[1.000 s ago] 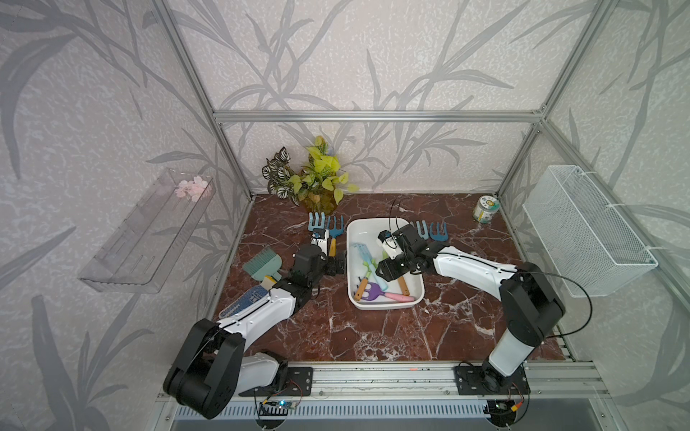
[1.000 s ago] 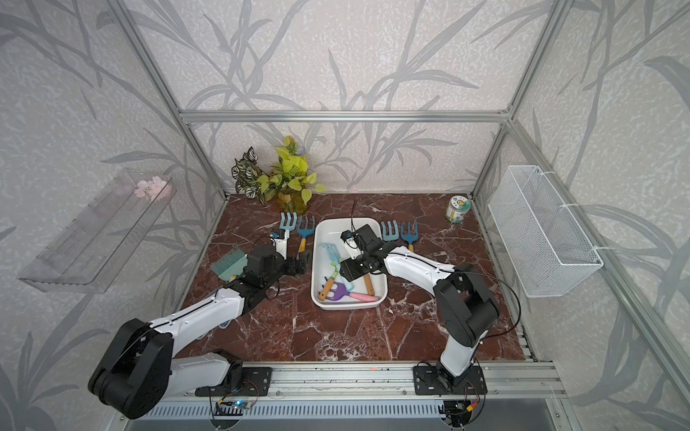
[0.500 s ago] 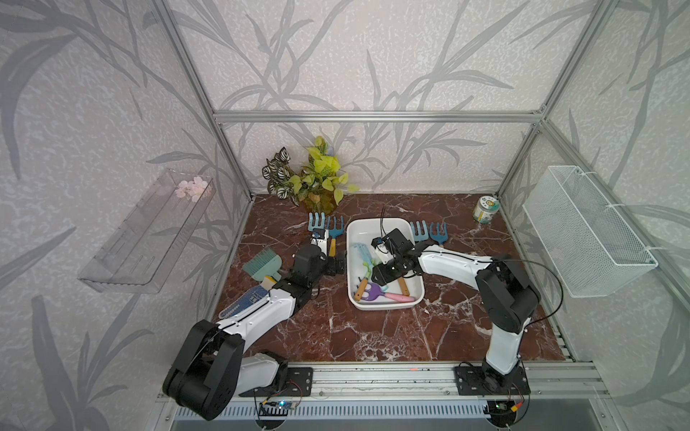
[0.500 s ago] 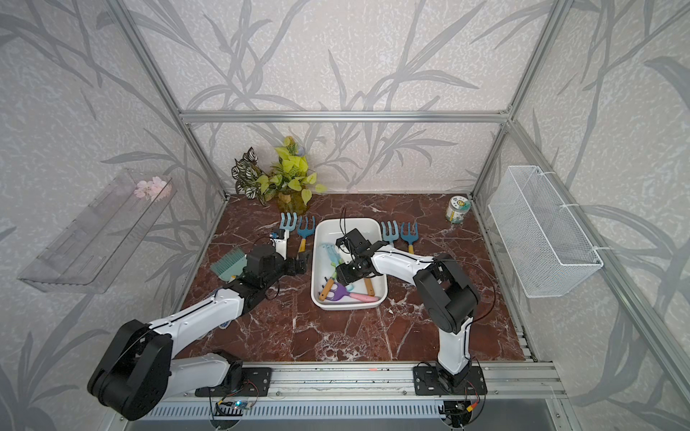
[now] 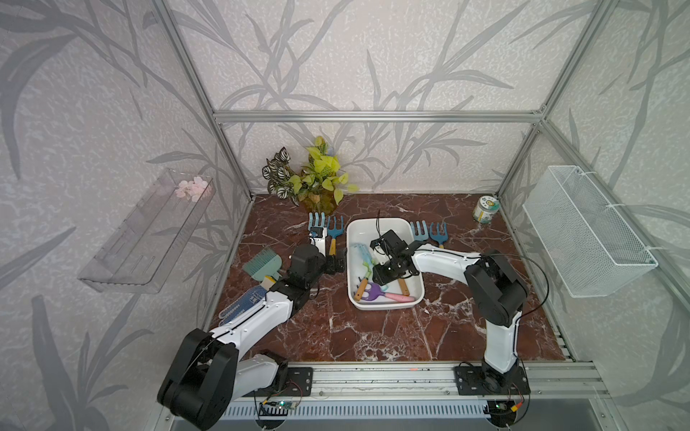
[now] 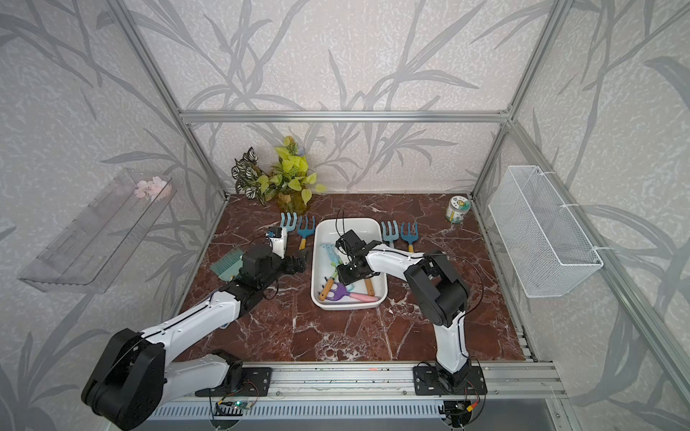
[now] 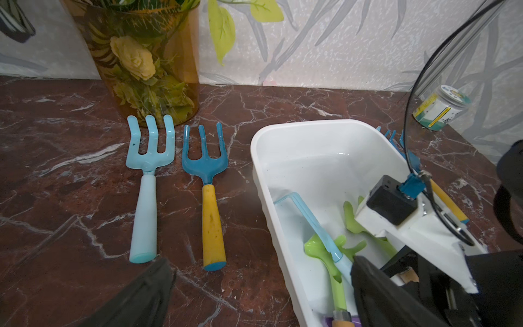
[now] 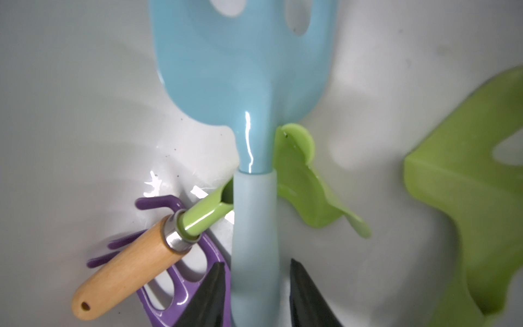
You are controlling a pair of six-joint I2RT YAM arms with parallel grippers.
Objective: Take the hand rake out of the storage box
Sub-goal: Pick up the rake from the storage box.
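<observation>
The white storage box (image 5: 384, 222) (image 6: 347, 221) (image 7: 300, 124) sits mid-table and holds several small tools. A light blue hand rake (image 5: 360, 252) (image 6: 328, 250) (image 8: 243, 70) lies along its left side, across a green rake with a wooden handle (image 8: 127, 269) and a purple rake (image 8: 169, 283). My right gripper (image 5: 381, 278) (image 6: 345, 278) (image 8: 256, 263) is down in the box, jaws either side of the pale blue handle. Neither finger touches the handle and a narrow gap shows at each. My left gripper (image 5: 334, 263) (image 7: 261, 263) stands open and empty over the box's left rim.
Two blue hand forks (image 5: 317, 220) (image 5: 335, 227) lie left of the box and two more (image 5: 420, 229) (image 5: 437, 231) right of it. A plant vase (image 5: 317, 201) stands behind, a jar (image 5: 485, 209) at the back right, and a teal rake (image 5: 263, 261) by the left arm.
My right gripper has moved deeper into the box, and its jaws have narrowed around the light blue rake's handle. The left arm has stayed still.
</observation>
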